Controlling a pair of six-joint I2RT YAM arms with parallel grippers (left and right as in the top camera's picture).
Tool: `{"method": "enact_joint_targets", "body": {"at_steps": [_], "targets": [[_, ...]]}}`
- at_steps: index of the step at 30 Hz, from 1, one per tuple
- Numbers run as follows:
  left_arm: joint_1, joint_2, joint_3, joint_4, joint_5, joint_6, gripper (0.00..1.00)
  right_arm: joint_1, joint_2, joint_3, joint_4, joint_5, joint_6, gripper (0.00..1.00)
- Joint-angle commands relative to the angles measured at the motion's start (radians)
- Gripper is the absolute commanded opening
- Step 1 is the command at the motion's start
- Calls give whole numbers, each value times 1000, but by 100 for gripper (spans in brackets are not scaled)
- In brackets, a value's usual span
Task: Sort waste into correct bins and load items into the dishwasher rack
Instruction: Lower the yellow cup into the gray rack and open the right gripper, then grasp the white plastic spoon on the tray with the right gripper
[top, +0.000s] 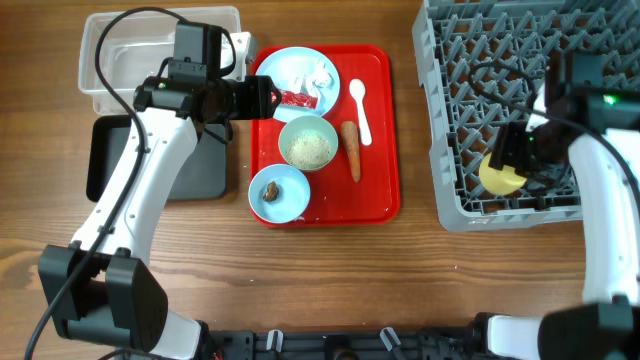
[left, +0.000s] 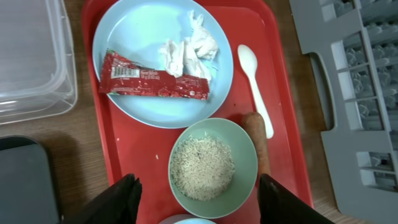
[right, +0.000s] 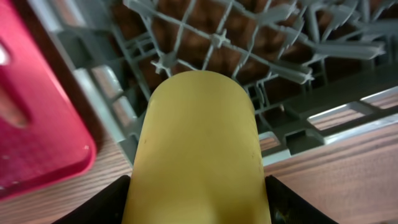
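Wooden table (top: 330, 270), red tray (top: 380, 150): left gripper (left: 199, 183) open near the wrapper (left: 152, 76), likely light and crinkly, best pinched mid-length; right gripper (right: 196, 186) clamps the yellow cup (right: 199, 124)

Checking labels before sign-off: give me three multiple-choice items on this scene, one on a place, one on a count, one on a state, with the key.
1. Where does the red wrapper lie? A on the plate; B in the rice bowl; C in the rack.
2. How many bowls stand on the red tray? A one; B two; C three.
3. The right gripper is: A open and empty; B shut on the yellow cup; C shut on the red wrapper.
Key: 1 A, it lies across the plate beside the tissue. 2 B, the rice bowl and the scrap bowl. 3 B, the yellow cup fills the gap between its fingers.
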Motion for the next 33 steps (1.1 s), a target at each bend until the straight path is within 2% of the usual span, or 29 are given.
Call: {"method": "enact_joint_targets", "body": {"at_steps": [1,6,10,17,23,27,32,33], "targets": [[-5,-3,-4,-1,-35,5,62,0,91,10,-11,24,8,57],[-5,-3,-4,-1,-35,5,63,0,174,9,-5,23,4,57],[-5,-3,-4,-1,-35,5,64,0,186,9,6,8,3,74],[-5,-3,-4,-1,-34,5,65,0,186,17,36,-14,3,86],[-5,-3,-4,-1,-34,5,65,5,176,198,-4,-86,-48,85],[-5,-3,-4,-1,-34,5,66,89,161,382,9,-120,-76,83],[-5,-3,-4,-2,-35,5,66,314,179,397,260,-148,-50,78],[-5,-3,-4,-4,-41,5,70,344,193,389,309,-147,-29,76]]}}
